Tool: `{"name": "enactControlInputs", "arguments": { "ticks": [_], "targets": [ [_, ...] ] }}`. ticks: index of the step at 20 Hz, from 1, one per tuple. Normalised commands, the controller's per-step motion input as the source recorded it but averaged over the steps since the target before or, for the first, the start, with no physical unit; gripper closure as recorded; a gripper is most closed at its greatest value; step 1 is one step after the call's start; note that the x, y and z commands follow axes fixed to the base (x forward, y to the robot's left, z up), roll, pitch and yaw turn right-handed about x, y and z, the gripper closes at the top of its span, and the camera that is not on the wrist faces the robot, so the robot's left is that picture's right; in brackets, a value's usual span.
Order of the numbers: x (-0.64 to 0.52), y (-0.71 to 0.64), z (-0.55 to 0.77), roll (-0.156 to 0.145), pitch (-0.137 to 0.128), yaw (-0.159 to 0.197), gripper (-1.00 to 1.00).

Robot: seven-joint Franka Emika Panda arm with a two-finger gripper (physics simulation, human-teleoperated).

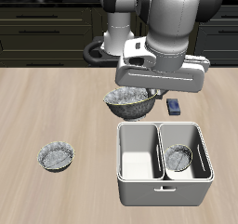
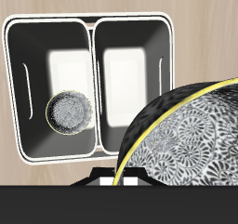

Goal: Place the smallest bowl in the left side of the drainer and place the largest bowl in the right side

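My gripper [image 1: 138, 88] is shut on the rim of the largest bowl [image 1: 130, 100], a wide grey speckled bowl held tilted above the table just behind the drainer [image 1: 163, 192]. In the wrist view the largest bowl [image 2: 191, 139] fills the space beside the gripper [image 2: 119, 177] and overlaps a corner of the drainer [image 2: 93, 21]. The smallest bowl [image 1: 179, 156] lies on the floor of the drainer compartment on the side of the small dark box; it also shows in the wrist view [image 2: 70, 112]. The other compartment holds nothing.
A medium grey fluted bowl [image 1: 56, 157] sits on the table, well away from the drainer. A small dark blue box [image 1: 174, 105] lies behind the drainer, beside the held bowl. Dark cabinets stand at the back.
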Motion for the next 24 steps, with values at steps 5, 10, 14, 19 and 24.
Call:
{"name": "enactControlInputs", "arguments": {
  "ticks": [5,10,14,19,24],
  "targets": [
    [0.09,0.04,-0.23,-0.005,0.039,0.001,1.0],
    [0.01,0.09,-0.17,0.01,0.026,-0.001,1.0],
    [0.03,0.06,-0.17,0.001,0.023,0.001,1.0],
    [-0.01,-0.02,-0.08,-0.021,0.016,0.029,1.0],
    [-0.01,-0.03,-0.07,-0.026,0.026,-0.004,-1.0]
  ]
}}
